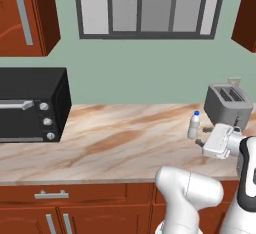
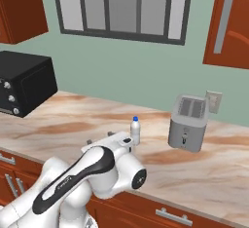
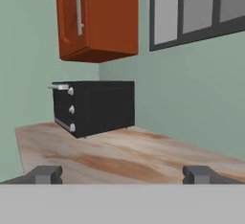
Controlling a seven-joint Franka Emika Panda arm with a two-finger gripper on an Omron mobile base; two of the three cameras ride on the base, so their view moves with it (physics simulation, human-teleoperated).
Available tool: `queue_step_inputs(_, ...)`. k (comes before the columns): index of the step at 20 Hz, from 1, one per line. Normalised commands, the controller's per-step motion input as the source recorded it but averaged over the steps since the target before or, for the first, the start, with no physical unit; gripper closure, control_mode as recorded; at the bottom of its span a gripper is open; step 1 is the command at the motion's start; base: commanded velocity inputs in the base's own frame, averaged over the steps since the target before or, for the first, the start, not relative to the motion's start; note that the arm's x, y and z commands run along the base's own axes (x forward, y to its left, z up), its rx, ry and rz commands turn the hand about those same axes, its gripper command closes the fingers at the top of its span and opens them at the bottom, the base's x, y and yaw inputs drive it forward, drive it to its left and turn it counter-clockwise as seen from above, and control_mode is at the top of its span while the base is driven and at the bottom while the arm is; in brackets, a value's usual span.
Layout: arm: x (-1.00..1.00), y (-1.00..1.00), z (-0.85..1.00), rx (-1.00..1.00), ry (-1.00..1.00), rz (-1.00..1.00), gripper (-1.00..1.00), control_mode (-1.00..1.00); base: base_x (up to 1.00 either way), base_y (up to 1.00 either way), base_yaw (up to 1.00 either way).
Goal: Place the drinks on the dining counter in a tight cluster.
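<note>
We see a small white bottle (image 1: 194, 125) with a blue cap standing upright on the marbled surface (image 1: 110, 138), right of centre in the left base frame and near the middle of the right base frame; no label or writing on it can be read, and we cannot tell what it holds. A grey toaster (image 2: 187, 123) stands near it, toward the right in both base frames, its two slots showing dark from above. A black oven (image 1: 31, 105) sits at the far left, door closed. Our tool (image 1: 200, 141) hangs just beside the bottle, below it in the left base frame, fingers spread wide and released, grasping nothing; in the hand frame the finger tips (image 3: 44, 173) stand far apart at the bottom
</note>
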Motion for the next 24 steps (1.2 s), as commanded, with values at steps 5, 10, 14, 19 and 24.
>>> queue_step_inputs(5, 0.08, -0.47, 0.0, 0.0, 0.0, -0.03, -1.0, -1.0, 0.0, 0.0, 0.0)
queue_step_inputs(10, 0.29, -0.34, 0.0, 0.0, 0.0, -0.07, -1.0, -1.0, 0.0, 0.0, 0.0)
queue_step_inputs(14, 0.31, -0.25, 0.0, 0.0, 0.0, -0.06, -1.0, -1.0, 0.0, 0.0, 0.0)
queue_step_inputs(19, 0.33, -0.24, 0.0, -0.01, 0.0, -0.1, -1.0, -1.0, 0.0, 0.0, 0.0)
queue_step_inputs(24, 0.34, -0.16, -0.06, -0.05, 0.0, -0.12, -1.0, -1.0, 0.0, 0.0, 0.0)
